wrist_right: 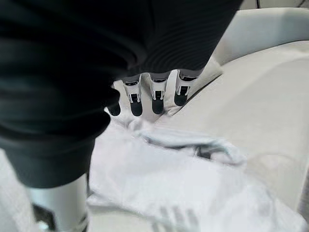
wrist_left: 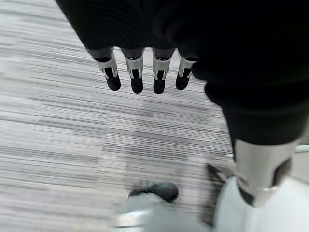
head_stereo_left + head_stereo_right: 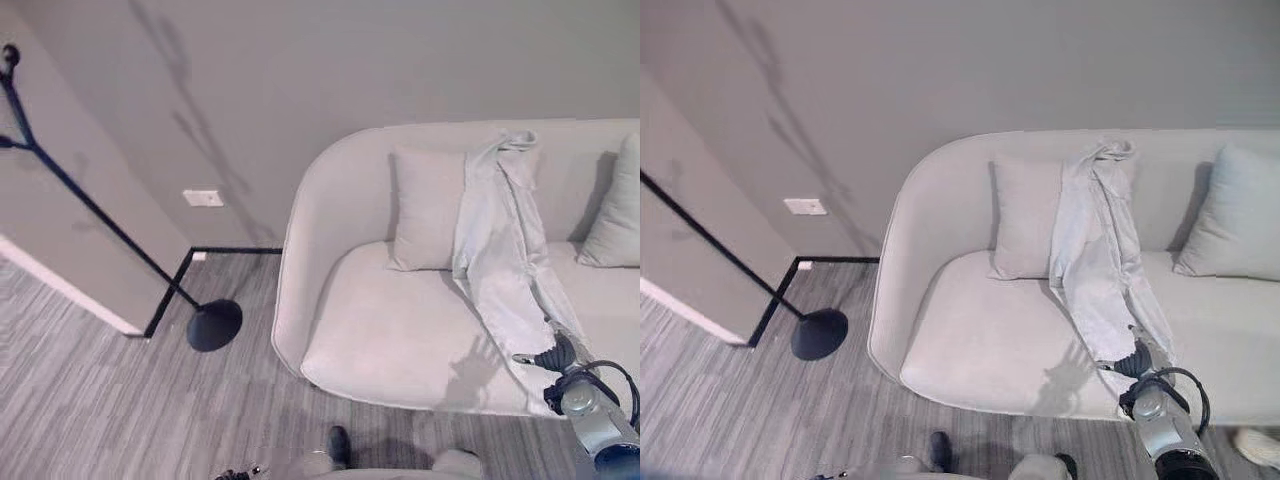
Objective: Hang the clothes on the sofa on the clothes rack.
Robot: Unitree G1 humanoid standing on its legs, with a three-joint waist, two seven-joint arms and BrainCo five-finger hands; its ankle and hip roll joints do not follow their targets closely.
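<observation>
A pale grey garment (image 3: pixel 500 250) hangs from the back of the light sofa (image 3: pixel 380 330) and runs down over the seat to its front edge. My right hand (image 3: pixel 553 356) hovers over the garment's lower end. In the right wrist view its fingers (image 1: pixel 153 99) are straight and open just above the crumpled cloth (image 1: pixel 193 179), holding nothing. The black clothes rack (image 3: pixel 100 215) stands at the left, its thin pole slanting down to a round base (image 3: pixel 214 325) on the floor. My left hand (image 2: pixel 136 77) hangs open over the striped floor.
Two pale cushions (image 3: pixel 425 210) (image 3: pixel 615 215) lean on the sofa back, one on each side of the garment. A wall corner juts out behind the rack, with a white outlet (image 3: pixel 203 198) on the wall. Grey plank floor lies between rack and sofa.
</observation>
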